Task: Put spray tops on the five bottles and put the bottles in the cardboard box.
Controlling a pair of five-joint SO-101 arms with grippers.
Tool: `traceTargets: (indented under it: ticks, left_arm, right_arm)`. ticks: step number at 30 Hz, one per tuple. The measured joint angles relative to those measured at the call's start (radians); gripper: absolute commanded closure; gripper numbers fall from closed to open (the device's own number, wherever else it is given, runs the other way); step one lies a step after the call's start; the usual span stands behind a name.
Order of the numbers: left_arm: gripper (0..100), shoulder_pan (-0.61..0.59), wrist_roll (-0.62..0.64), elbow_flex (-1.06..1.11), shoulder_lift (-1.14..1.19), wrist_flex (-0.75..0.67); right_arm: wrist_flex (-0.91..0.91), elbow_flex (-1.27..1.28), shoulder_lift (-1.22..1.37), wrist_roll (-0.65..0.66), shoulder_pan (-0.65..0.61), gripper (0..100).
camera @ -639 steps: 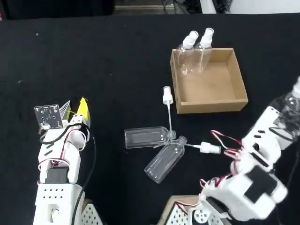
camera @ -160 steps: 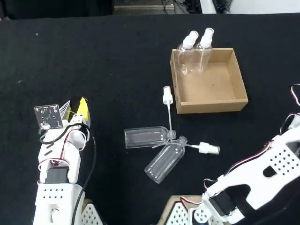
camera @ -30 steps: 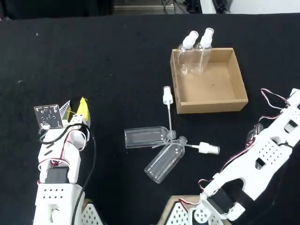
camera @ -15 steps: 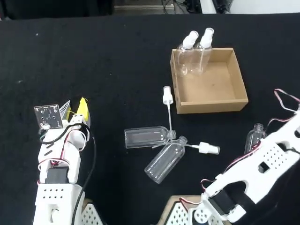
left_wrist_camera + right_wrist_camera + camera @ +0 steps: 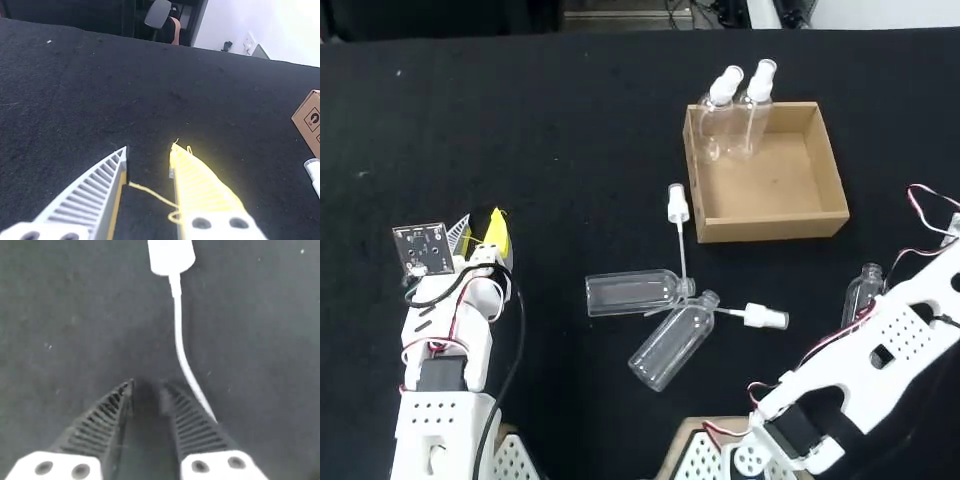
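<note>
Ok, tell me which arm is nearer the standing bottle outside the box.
Right. The right arm lies close beside the bottle, just to its right; the left arm is far off to its left.

Two bottles [image 5: 732, 125] in cardboard box [image 5: 775, 228], lying bottles [image 5: 632, 293] before it, upright bottle [image 5: 861, 295] right

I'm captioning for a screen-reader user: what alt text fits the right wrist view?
The right gripper, slightly open and empty, hangs over a black table; a white spray top lies ahead, its thin tube curving back beside the gripper.
</note>
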Motion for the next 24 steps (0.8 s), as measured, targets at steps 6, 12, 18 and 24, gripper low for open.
traceTargets:
  ticks: [6,12,18,24]
  left_arm:
    - [86,0.000,0.000,0.000,0.000,0.000]
    - [86,0.000,0.000,0.000,0.000,0.000]
    - [86,0.000,0.000,0.000,0.000,0.000]
    - [86,0.000,0.000,0.000,0.000,0.000]
  right_arm:
    - [-0.198,0.000,0.003,-0.002,-0.011,74.8]
    - [-0.491,0.000,0.120,-0.002,-0.037,74.8]
    - [-0.746,0.000,0.245,-0.002,-0.066,74.8]
    - [-0.815,0.000,0.287,-0.003,-0.074,77.6]
